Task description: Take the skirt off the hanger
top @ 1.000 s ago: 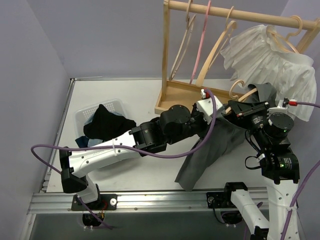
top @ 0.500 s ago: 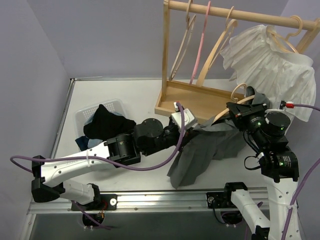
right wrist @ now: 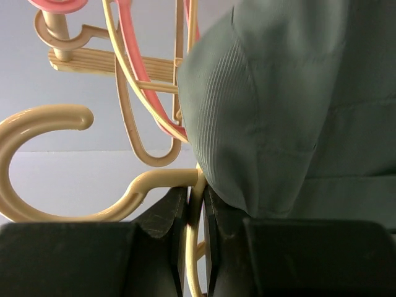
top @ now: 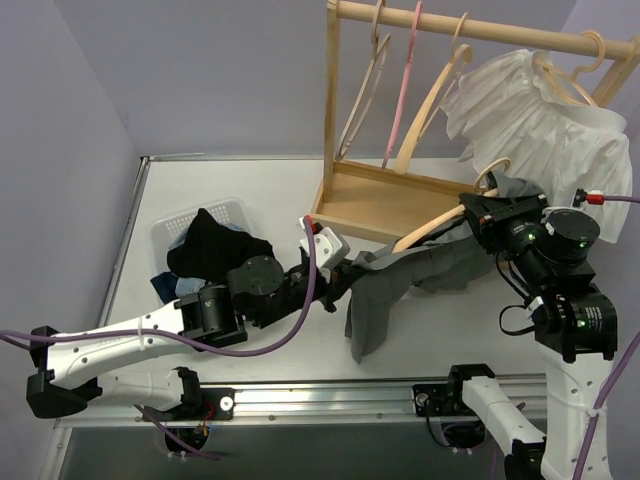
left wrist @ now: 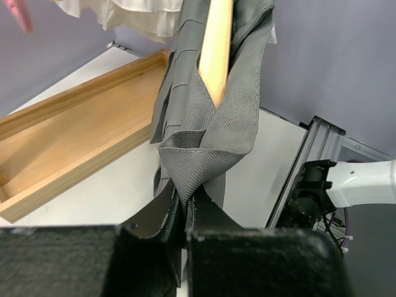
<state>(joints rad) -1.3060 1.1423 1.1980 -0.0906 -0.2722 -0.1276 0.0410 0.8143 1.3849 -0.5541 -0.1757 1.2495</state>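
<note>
- As I look down from the overhead camera, the white table [top: 230, 185] fills the middle of the frame, running from the left wall to the right edge.
- The wooden rack [top: 480, 28] stands at upper right. Its tray base [top: 380, 195] rests on the table, and spare wooden hangers and one pink hanger [top: 405, 80] hang from the rail.
- The skirt [top: 400, 275], grey and pleated, stretches across the centre right of the frame. One end is bunched up high by my right arm; the other droops toward the lower centre.
- A white ruffled blouse [top: 540, 110] hangs at the far upper right.
- A white basket [top: 170, 235] at centre left holds dark clothes [top: 215, 250].
- The hanger [top: 430, 228] slants through the skirt's waist. In the left wrist view its wooden tip pokes out of the grey fabric at the top centre.
- My left gripper [left wrist: 184, 201] is pressed together on a fold of the skirt just below that tip.
- My right gripper [right wrist: 195, 198] pinches the hanger's thin neck beside its hook, with grey cloth crowding the right half of that view.
</note>
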